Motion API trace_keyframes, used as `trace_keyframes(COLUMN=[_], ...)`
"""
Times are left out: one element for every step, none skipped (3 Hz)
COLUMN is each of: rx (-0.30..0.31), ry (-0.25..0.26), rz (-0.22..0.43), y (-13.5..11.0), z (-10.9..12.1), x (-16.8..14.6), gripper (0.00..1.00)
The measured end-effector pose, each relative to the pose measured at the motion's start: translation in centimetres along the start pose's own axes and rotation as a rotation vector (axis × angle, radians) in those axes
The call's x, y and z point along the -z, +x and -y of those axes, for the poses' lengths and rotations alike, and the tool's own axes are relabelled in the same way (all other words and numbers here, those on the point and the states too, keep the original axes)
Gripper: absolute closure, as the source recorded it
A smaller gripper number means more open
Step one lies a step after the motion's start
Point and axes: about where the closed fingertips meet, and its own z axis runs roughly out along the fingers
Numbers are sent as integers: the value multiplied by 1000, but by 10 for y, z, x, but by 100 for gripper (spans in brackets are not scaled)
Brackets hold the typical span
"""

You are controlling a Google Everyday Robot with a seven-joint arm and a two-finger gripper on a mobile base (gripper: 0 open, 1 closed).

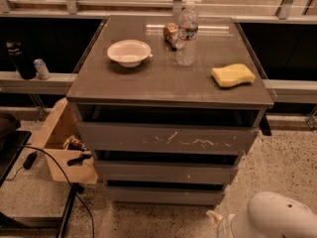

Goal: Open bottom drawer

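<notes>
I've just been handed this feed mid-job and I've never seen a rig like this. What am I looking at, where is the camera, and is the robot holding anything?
There is one camera, looking down at a grey cabinet; where it is mounted is not known. The white rounded shell at the lower right is part of the robot's arm. The gripper is out of the frame, so nothing can be seen held.

On the cabinet top are a white bowl, a clear water bottle, a small brown object beside the bottle, and a yellow sponge.

Below are three drawer fronts: the scratched top front, the middle front, and the slim bottom drawer, which is your target and does not look pulled out yet. A cardboard box stands on the floor to the left.
</notes>
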Motion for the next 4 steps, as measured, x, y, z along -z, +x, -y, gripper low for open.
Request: trace_keyframes(rx=[26,81,147,208], ry=[57,142,234,316], rz=[-10,-17,-11,-17], y=[-1,-3,-7,-9], z=[3,5,8,12], x=[-6,-12,-15,-15], gripper=[0,0,0,0])
